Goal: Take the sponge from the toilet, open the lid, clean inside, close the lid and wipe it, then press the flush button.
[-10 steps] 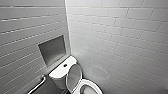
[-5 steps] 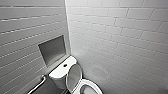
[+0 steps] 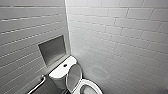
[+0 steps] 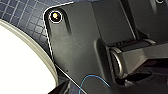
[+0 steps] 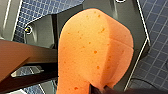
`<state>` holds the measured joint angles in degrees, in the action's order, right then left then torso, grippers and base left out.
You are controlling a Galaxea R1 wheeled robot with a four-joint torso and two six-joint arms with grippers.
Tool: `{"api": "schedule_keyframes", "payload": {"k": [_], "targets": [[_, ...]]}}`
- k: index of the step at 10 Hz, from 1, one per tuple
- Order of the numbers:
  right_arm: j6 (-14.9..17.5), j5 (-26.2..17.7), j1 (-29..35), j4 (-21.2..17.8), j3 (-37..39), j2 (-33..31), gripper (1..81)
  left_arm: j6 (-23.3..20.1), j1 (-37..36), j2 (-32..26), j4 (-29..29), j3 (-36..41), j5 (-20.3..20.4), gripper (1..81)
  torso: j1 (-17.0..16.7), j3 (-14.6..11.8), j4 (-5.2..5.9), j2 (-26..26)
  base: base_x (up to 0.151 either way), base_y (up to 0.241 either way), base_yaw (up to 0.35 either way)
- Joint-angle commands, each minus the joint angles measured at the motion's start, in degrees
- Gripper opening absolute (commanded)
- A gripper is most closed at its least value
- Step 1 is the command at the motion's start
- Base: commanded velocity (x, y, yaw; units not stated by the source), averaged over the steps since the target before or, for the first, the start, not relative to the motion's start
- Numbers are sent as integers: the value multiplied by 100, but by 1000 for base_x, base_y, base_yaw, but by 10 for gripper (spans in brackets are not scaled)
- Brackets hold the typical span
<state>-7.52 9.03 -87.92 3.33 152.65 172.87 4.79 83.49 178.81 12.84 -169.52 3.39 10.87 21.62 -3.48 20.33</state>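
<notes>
Orange sponge gripped by right tool; left tool state unclear; lid raised.

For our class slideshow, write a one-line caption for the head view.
White toilet in a tiled corner, lid raised, dark flush button on the tank, wall niche above.

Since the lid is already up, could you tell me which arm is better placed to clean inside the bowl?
Right, probably: the orange sponge sits pinched at the right gripper, and the lid stands raised against the tank, leaving the bowl open.
</notes>
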Motion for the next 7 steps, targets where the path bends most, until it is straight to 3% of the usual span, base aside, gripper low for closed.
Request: {"api": "schedule_keyframes", "payload": {"k": [1,4,7], "targets": [[23,-314,103,89,-8,4,10,4,-136,-3,35,-28,-339,811,0,0,0,0,0,0,0],[23,-297,94,80,-8,4,10,4,-136,-21,26,-28,-330,811,0,0,0,0,0,0,0],[23,-297,86,80,-8,-5,10,4,-135,-29,26,-20,-321,811,-15,-4,0,2,81,0,0]]}}
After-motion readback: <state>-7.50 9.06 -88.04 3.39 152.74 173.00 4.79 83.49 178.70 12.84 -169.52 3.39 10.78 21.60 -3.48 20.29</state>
